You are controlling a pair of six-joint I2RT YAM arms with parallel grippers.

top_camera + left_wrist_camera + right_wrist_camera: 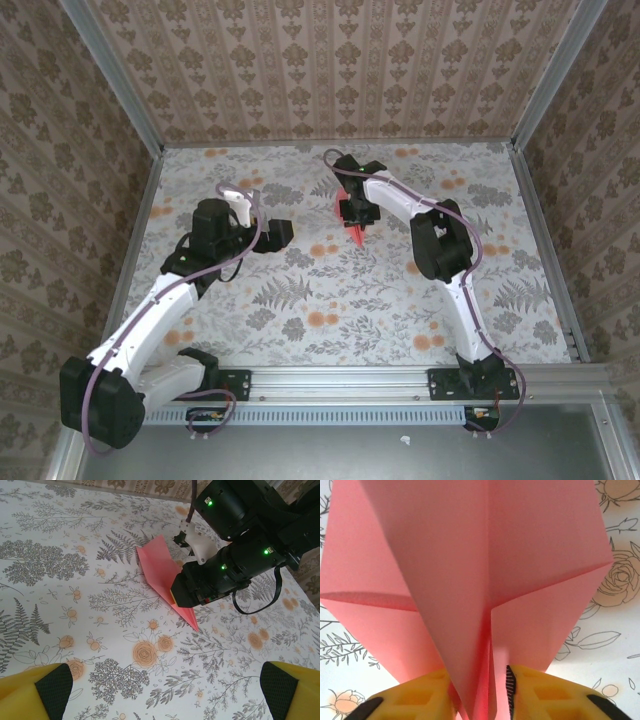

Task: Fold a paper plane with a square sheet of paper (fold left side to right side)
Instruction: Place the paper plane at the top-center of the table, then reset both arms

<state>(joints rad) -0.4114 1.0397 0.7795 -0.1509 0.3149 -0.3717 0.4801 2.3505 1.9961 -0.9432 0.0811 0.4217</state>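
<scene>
- Fingers (pixel 25 695) of the left hand (pixel 280 233) stand wide apart with nothing between them. This hand hangs over the desk (pixel 330 290), left of centre.
- Just to its right lies the paper plane (pixel 357 236), a narrow pink pointed shape. It is near the middle of the desk, toward the far half.
- Its long axis runs far to near, with the pointed tip toward the arm bases.
- Over it, the right hand (pixel 355 211) is opening at the paper's centre crease. In the right wrist view the flaps spread to either side of the crease.
- The right arm is the one in contact, and the paper lies rightward of the free left hand.
- A left-to-right fold would likely need that hand to reach right to the near-side flap.
</scene>
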